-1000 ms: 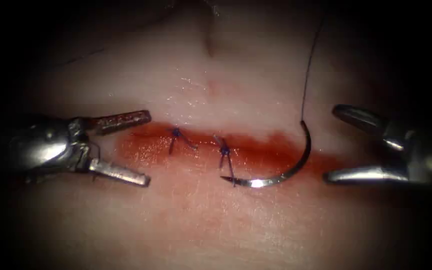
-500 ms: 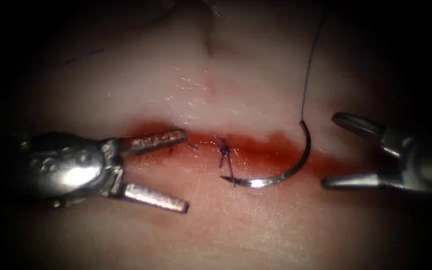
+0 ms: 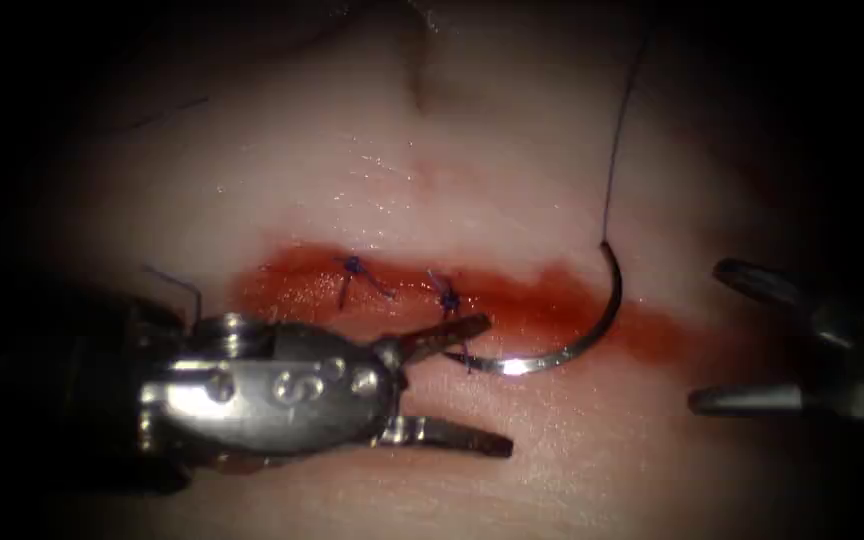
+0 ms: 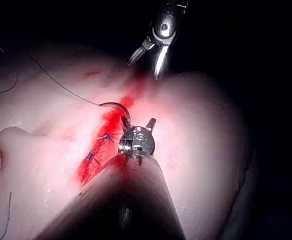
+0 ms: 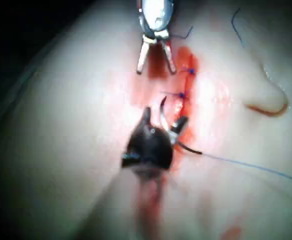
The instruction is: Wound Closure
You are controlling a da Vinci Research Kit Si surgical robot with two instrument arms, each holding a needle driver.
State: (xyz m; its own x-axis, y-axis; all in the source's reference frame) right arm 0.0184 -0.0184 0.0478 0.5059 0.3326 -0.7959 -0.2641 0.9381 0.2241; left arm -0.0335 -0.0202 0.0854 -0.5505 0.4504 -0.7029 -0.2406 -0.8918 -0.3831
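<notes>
**A:** Where is your left claw (image 3: 480,384), and what does it hold?

**B:** It holds nothing; its jaws stand wide apart, and against the pictures from a second ago it has come in from the left, along the cut (image 3: 472,300), as far as the needle's (image 3: 562,345) point; the upper jaw tip lies just beside that point, by the second stitch (image 3: 447,300), and the lower jaw lies on the pale tissue (image 3: 432,170) below the cut; I cannot tell whether the upper jaw touches the needle.

**A:** And the needle itself?

**B:** It lies free on the tissue where it lay before, at the right part of the cut; neither claw has it; its curve sags downward, the tail end up at the right, where the thread (image 3: 617,130) leaves it and runs up and away, and the point off to the left, just below the cut; it seems to rest on the surface rather than in the tissue.

**A:** Your right claw (image 3: 717,335)?

**B:** Empty too, jaws spread wide; it has drawn back to the right since the earlier pictures and now stands well apart from the needle.

**A:** The cut?

**B:** Red fluid (image 3: 542,305) lies along it; two stitches cross it, the first stitch (image 3: 354,268) to the left of the second, with short cut ends sticking out.
</notes>
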